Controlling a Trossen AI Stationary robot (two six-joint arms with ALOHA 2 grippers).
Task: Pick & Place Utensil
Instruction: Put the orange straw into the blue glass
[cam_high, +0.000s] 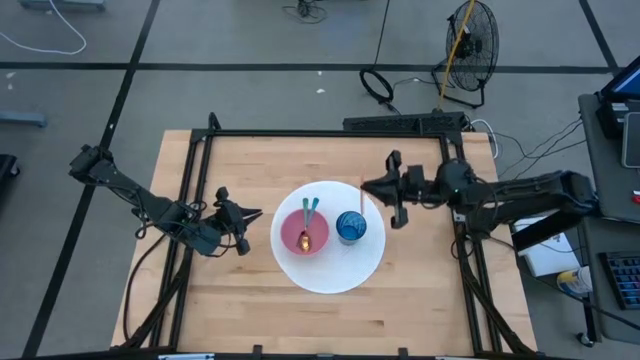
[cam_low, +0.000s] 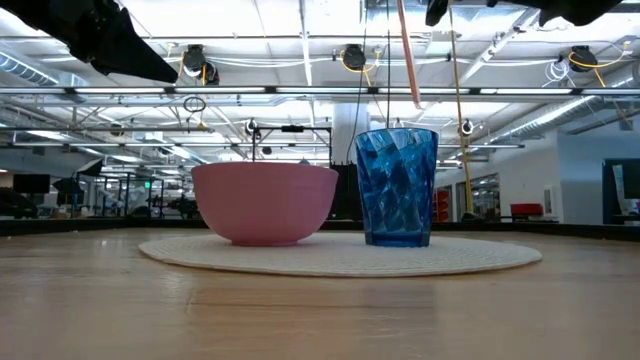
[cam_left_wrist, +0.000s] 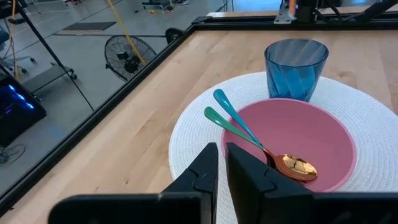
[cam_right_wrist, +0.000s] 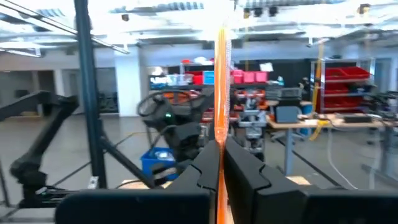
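Orange straw (cam_right_wrist: 219, 93) stands upright in the right gripper (cam_right_wrist: 218, 163), jaws clamped on it, above the blue cup (cam_high: 350, 227). Two spoons (cam_left_wrist: 249, 134) lie in the pink bowl (cam_high: 305, 233) on the white mat (cam_high: 330, 272). Left gripper (cam_left_wrist: 221, 167) waits nearby, jaws nearly closed, empty.

Industrial lab: exposed ceiling rails (cam_low: 320, 92), red parts bins (cam_right_wrist: 348, 78), floor fan (cam_high: 470, 45).

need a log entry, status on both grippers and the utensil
Right gripper shut on orange straw, raised above blue cup. Left gripper shut, empty, beside pink bowl holding two spoons. Nothing in the way.
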